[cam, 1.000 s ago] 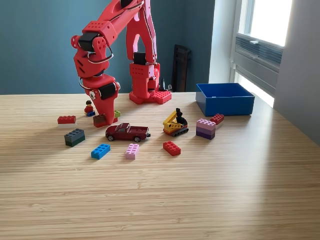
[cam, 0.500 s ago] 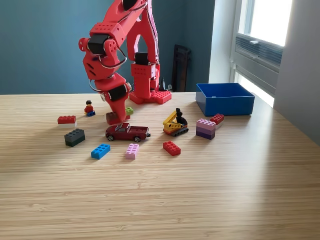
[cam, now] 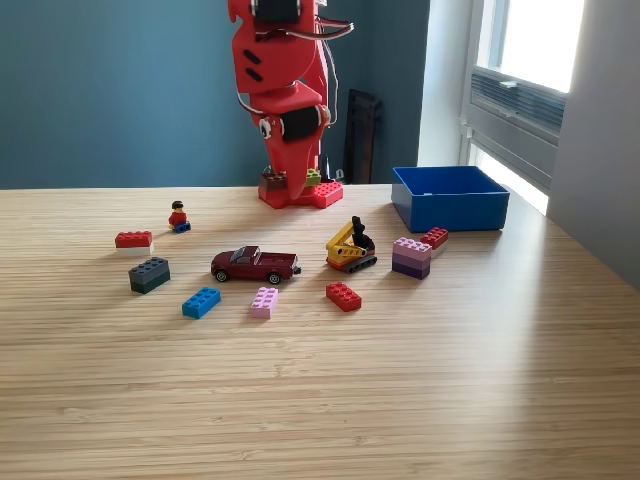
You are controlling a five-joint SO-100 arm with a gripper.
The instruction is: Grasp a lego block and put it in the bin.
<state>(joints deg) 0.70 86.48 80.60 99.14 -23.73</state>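
We see the red arm's fingers [cam: 290, 181] raised above the counter [cam: 320, 380], closed on a brown and green lego block [cam: 288, 180], while the blue bin [cam: 449, 197] sits on the counter at the exterior view's right, well apart.

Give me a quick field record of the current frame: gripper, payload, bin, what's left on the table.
gripper: raised above the table, in front of the arm base, pointing down
payload: dark red-brown lego brick with a green brick beside it; jaws appear shut on the brown one
bin: blue bin at the exterior view's right, contents not visible
loose bricks: red, dark grey, blue, pink, red, purple stack
other items: toy pickup truck, yellow excavator, minifigure
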